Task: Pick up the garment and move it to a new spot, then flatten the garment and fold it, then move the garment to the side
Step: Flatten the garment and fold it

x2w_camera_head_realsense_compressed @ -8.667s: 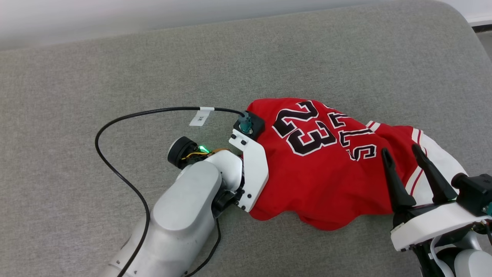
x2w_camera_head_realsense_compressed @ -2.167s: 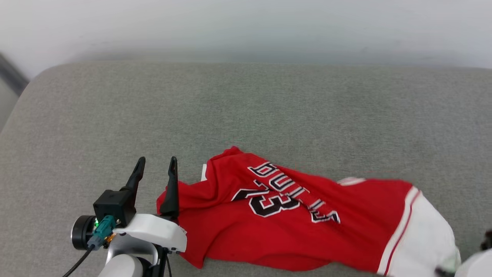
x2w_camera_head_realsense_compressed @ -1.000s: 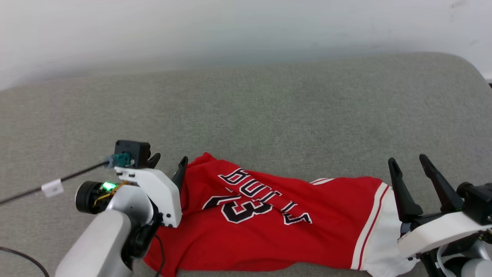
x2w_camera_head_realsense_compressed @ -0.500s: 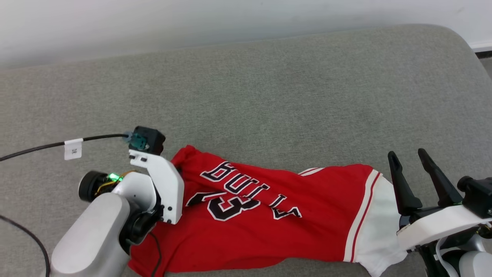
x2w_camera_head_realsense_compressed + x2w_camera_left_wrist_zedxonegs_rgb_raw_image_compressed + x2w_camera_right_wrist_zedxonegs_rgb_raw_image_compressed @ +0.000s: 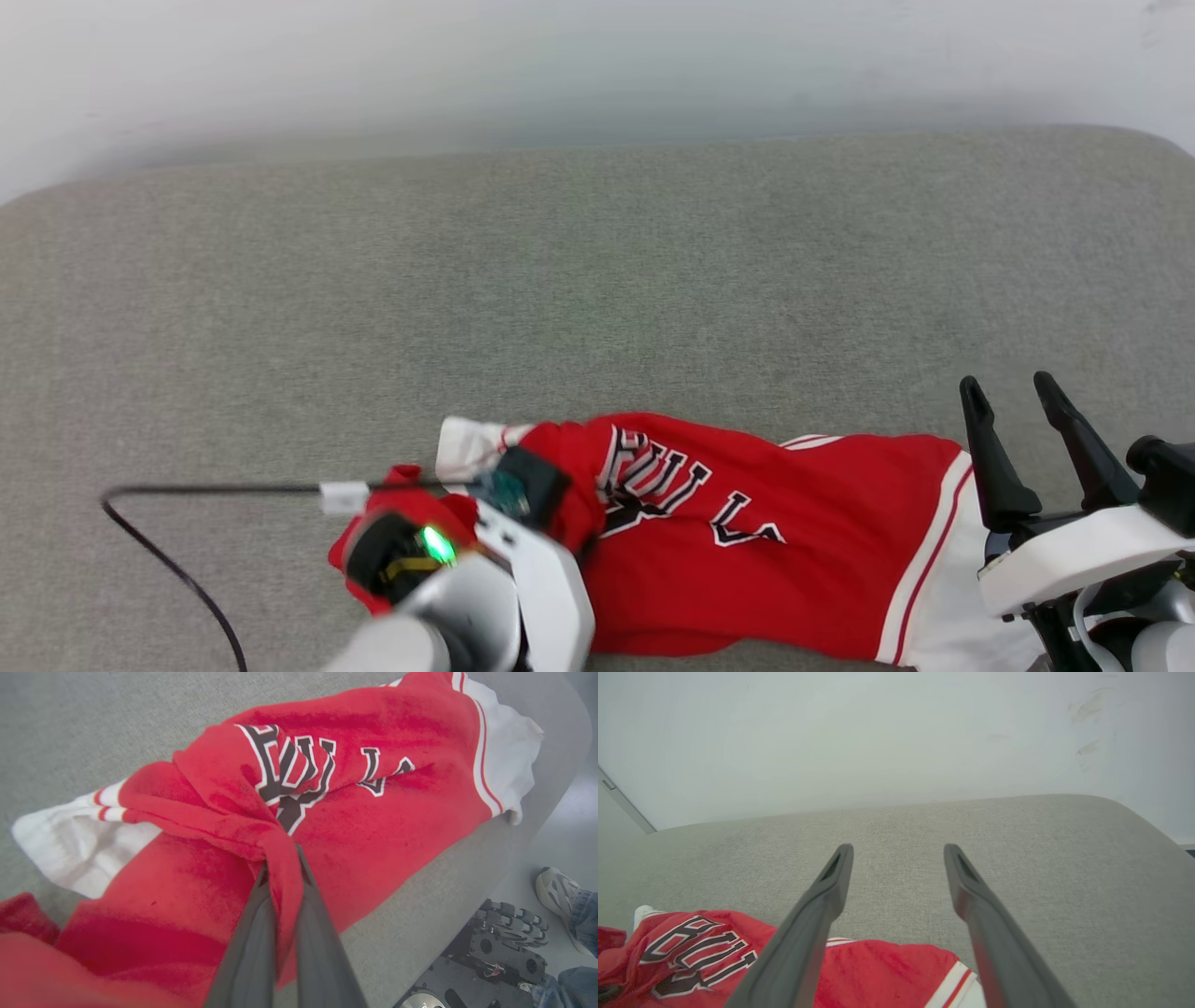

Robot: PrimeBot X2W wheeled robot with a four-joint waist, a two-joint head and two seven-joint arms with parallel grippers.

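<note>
Left wrist view showed the left gripper (image 5: 281,858), spread a second earlier, pinching a bunched fold of the red jersey (image 5: 373,812), probably ready for lifting; right gripper (image 5: 1008,381) spread.

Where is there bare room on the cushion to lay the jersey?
Free: the band of grey fabric cushion between pale wall and red jersey shirt, plus its left end past the black cable. Crowded: the near edge, with shirt, left hand, right hand.
</note>
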